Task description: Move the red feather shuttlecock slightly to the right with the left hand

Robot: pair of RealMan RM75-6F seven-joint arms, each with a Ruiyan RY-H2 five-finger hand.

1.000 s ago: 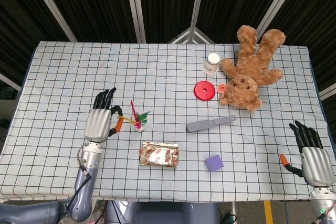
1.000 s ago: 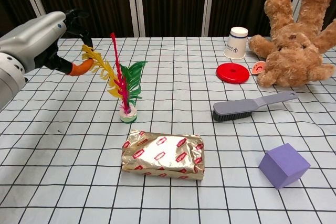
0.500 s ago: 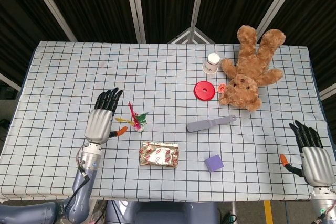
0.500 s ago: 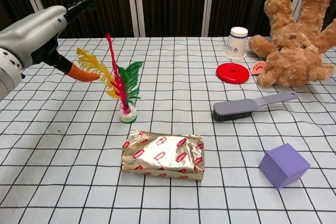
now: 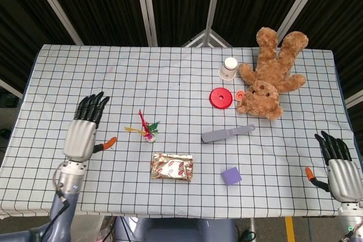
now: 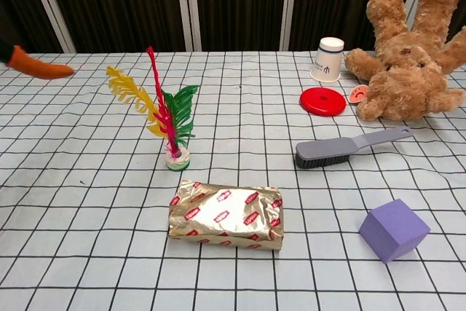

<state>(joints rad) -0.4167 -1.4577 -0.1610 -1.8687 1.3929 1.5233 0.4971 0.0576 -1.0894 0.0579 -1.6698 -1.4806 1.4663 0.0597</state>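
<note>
The red feather shuttlecock [image 5: 147, 128] [image 6: 164, 116] stands upright on its small round base, with red, yellow and green feathers, just behind the foil packet. My left hand [image 5: 83, 131] is open well to its left, fingers spread, touching nothing. Only its orange thumb tip [image 6: 40, 68] shows at the chest view's left edge. My right hand [image 5: 338, 169] hovers open over the table's front right corner, holding nothing.
A gold foil packet [image 5: 172, 166] lies just in front of the shuttlecock. To the right are a grey brush [image 5: 227, 134], a purple cube [image 5: 231, 175], a red disc [image 5: 221, 98], a paper cup [image 5: 228, 68] and a brown teddy bear [image 5: 270, 76].
My left hand has let go of the yellow feather and pulled away to the left. The shuttlecock stays upright in the same spot. The right hand has hardly moved.
</note>
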